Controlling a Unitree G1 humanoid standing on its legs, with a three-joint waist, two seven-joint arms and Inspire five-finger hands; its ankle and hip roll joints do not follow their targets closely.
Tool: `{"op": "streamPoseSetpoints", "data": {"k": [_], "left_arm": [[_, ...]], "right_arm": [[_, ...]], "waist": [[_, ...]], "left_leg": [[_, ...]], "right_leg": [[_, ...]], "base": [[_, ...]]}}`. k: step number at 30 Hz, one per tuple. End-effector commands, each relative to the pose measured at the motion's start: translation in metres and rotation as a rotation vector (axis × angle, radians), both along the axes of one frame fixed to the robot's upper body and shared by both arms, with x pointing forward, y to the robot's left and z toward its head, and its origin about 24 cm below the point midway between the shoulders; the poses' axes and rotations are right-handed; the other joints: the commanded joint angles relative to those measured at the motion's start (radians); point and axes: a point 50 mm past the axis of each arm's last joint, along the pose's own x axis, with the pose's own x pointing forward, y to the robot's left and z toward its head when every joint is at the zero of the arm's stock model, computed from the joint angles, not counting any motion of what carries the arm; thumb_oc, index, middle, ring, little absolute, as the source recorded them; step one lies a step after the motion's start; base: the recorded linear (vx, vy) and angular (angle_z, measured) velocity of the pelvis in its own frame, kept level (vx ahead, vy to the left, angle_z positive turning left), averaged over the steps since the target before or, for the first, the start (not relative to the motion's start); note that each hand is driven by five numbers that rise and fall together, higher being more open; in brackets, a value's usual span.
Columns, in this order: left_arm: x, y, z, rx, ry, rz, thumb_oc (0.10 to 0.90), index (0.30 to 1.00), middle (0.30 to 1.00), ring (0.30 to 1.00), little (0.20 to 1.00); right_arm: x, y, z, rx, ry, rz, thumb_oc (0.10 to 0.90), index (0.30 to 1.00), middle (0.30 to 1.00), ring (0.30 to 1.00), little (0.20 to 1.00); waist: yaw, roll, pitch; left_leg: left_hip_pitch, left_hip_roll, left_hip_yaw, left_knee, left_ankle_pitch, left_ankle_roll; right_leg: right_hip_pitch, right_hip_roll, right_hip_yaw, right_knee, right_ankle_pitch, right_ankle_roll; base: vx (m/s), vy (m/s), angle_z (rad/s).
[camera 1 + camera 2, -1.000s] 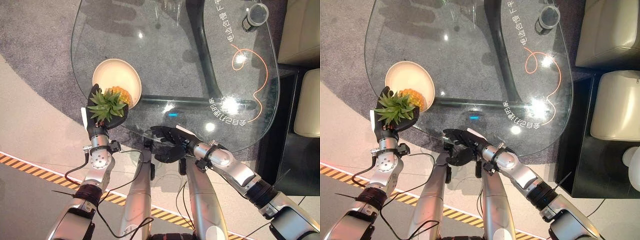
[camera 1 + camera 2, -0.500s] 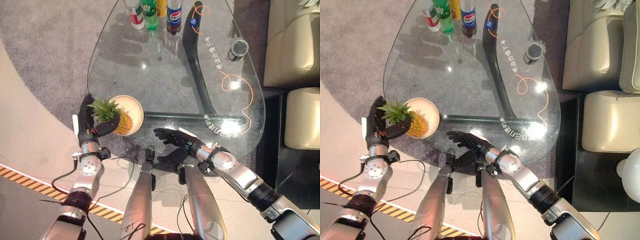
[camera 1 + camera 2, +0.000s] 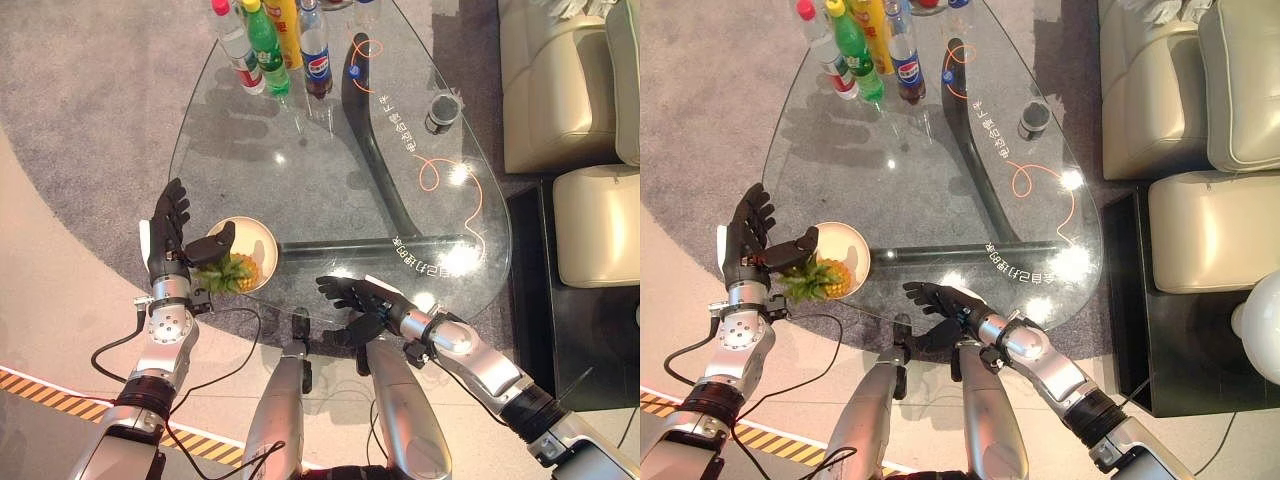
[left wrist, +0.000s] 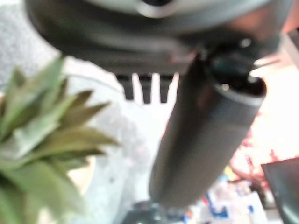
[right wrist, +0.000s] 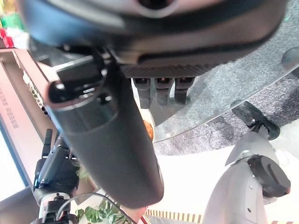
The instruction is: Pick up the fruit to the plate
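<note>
A small pineapple point(image 3: 240, 271) lies on its side in the cream plate point(image 3: 255, 238), at the near left edge of the glass table point(image 3: 330, 170). Its green leaves point(image 4: 37, 140) point toward my left hand point(image 3: 168, 238). That hand is open beside the plate, fingers straight up and thumb point(image 4: 205, 140) stretched over the leaves without gripping them. My right hand point(image 3: 362, 301) hovers open at the table's near edge, right of the plate, with nothing in it.
Several drink bottles point(image 3: 270, 40) stand at the table's far end, and a dark cup point(image 3: 443, 108) sits on its right side. Beige sofa cushions point(image 3: 570, 80) and a black low stand point(image 3: 590, 300) lie to the right.
My left hand has risen away from the pineapple, which still rests on the plate. The camera has shifted, bringing more of the table's far end into view. The right hand stays open.
</note>
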Motion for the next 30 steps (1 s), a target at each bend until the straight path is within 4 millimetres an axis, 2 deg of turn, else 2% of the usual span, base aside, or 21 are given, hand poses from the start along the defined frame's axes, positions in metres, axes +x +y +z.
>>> {"op": "streamPoseSetpoints", "data": {"k": [1, 5, 8, 20, 26, 30], "left_arm": [[-0.003, 0.007, 0.021, -0.023, -0.139, 0.031, 0.8, 0.9, 0.9, 0.9, 0.9], [-0.009, 0.011, 0.013, -0.051, -0.123, 0.037, 0.8, 0.9, 0.9, 0.9, 0.9], [-0.016, 0.018, 0.009, -0.074, -0.124, 0.041, 0.8, 0.9, 0.9, 0.9, 0.9], [-0.058, 0.023, -0.019, -0.097, -0.053, 0.027, 0.8, 0.9, 0.9, 0.9, 0.9], [-0.077, 0.023, -0.036, -0.145, 0.0, 0.03, 0.8, 0.9, 0.9, 0.9, 0.9], [-0.088, 0.021, -0.052, -0.2, 0.053, 0.045, 0.8, 0.9, 0.9, 0.9, 0.9]], "right_arm": [[-0.015, 0.021, 0.028, 0.111, -0.132, 0.149, 0.8, 0.9, 0.9, 0.9, 0.9], [-0.014, 0.017, 0.027, 0.117, -0.137, 0.149, 0.8, 0.9, 0.9, 0.9, 0.9], [-0.015, 0.013, 0.023, 0.117, -0.128, 0.147, 0.8, 0.9, 0.9, 0.9, 0.9], [-0.044, 0.002, -0.014, 0.127, 0.008, 0.084, 0.8, 0.9, 0.9, 0.9, 0.9], [-0.06, 0.001, -0.035, 0.128, 0.091, 0.044, 0.8, 0.9, 0.9, 0.9, 0.9], [-0.066, 0.001, -0.048, 0.124, 0.142, 0.02, 0.8, 0.9, 0.9, 0.9, 0.9]], "waist": [[-0.018, 0.022, -0.027], [-0.011, 0.019, -0.031], [-0.005, 0.018, -0.059], [0.054, 0.006, -0.25], [0.077, -0.004, -0.338], [0.086, -0.008, -0.371]], "left_leg": [[-0.028, -0.06, -0.005, 0.12, -0.064, 0.037], [0.026, -0.063, -0.012, 0.082, -0.058, 0.038], [0.063, -0.063, -0.018, 0.047, -0.052, 0.035], [0.298, -0.054, -0.081, -0.159, -0.027, 0.025], [0.364, -0.048, -0.096, -0.193, -0.032, 0.026], [0.397, -0.044, -0.103, -0.218, -0.031, 0.027]], "right_leg": [[0.064, -0.004, 0.017, -0.105, 0.035, 0.023], [0.12, -0.008, 0.014, -0.146, 0.042, 0.028], [0.16, -0.016, 0.008, -0.185, 0.049, 0.032], [0.447, -0.043, -0.034, -0.427, 0.092, 0.062], [0.523, -0.048, -0.046, -0.482, 0.109, 0.072], [0.561, -0.048, -0.05, -0.512, 0.117, 0.077]], "base": [[0.0, 0.0, 0.0], [0.0, 0.0, 0.0], [0.01, -0.002, 0.01], [0.08, -0.019, 0.15], [0.06, 0.0, 0.16], [0.01, -0.003, 0.05]]}}
